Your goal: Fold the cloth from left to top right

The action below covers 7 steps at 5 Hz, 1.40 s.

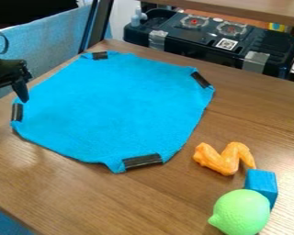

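cloth (112, 103) spread nearly flat on the wooden table (131, 197), a dark strip at each of four corners; fold not begun, as judged from its lie. black gripper (20, 92) hangs at the cloth's left corner, by the left strip (17, 112). open or closed: cannot tell; contact with the fabric also uncertain.

step in hand, judged: take the left corner. best grip would be shallow, on the edge beside the strip, catching fabric without pressing hard into the wood. then a low lift and a slow arc toward the top right strip (200, 79), keeping the corner leading. likely faults: the stiff-looking strip slips out, or the whole sheet drags instead of folding. lowering before release should limit spring-back.

labels: a square black-and-white patterned label (227, 43) on the dark case (174, 39) behind the table; no wording made out. no brand noted on the cloth.
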Available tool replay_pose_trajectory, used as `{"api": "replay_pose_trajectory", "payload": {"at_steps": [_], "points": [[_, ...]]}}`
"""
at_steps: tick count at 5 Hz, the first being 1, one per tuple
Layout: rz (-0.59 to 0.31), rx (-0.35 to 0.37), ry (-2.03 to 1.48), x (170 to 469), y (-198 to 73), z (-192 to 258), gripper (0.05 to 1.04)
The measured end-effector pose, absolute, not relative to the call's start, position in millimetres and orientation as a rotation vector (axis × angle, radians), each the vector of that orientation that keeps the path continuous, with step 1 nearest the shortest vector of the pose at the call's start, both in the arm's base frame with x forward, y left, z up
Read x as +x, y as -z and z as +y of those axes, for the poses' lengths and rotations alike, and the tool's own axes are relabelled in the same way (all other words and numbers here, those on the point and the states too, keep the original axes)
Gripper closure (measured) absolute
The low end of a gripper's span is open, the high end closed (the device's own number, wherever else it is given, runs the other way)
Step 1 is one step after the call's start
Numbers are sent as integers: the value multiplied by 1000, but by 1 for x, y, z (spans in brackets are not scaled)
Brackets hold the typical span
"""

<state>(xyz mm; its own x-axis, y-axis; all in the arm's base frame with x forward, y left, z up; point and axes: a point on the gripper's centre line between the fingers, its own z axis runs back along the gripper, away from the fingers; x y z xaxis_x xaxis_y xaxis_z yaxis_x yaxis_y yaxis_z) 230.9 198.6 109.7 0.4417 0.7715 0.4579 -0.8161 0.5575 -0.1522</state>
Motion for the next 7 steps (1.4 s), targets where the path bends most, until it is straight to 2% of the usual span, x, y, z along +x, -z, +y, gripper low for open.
{"api": "replay_pose_trajectory", "payload": {"at_steps": [1, 2, 3, 5, 6, 7], "points": [[-496, 115, -967, 237, -94, 201, 84], [-501, 127, -965, 243, -90, 207, 84], [-494, 139, -968, 243, -83, 210, 130], [-511, 157, -976, 245, -80, 214, 705], [-519, 160, -980, 244, -80, 218, 924], [-502, 145, -1006, 238, -79, 220, 1016]]}}
